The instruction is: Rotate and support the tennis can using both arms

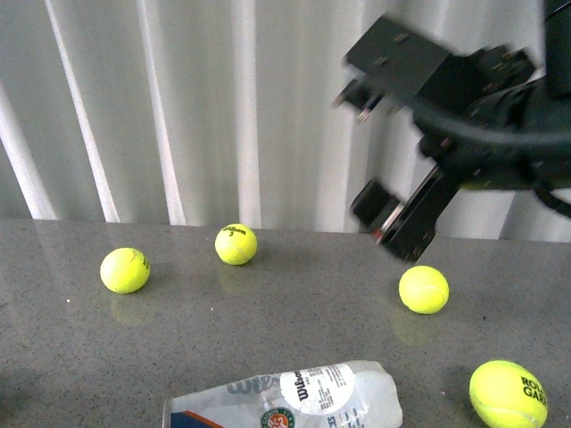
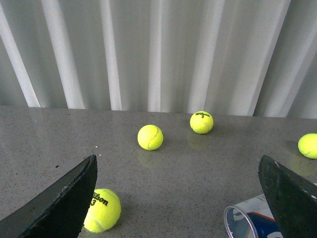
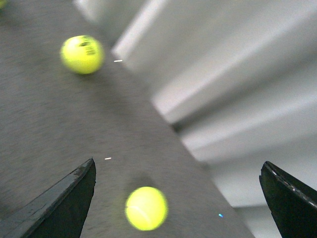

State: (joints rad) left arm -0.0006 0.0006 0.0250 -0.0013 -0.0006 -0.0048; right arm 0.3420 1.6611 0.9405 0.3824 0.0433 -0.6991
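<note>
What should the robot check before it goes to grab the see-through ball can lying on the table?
1. Clear plastic tennis can with white Wilson label lying on its side: ok.
2. Left gripper open and empty: ok.
3. Right gripper open and empty: ok.
4. Right gripper close to the can: not ok, it hangs high above the grey table.
5. Yellow-green tennis ball beside the left gripper's finger out of its way: cannot tell.

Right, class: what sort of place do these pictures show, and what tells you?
Probably a robot test setup indoors: a grey worktop, a white pleated backdrop, and a black robot arm above scattered tennis balls.
</note>
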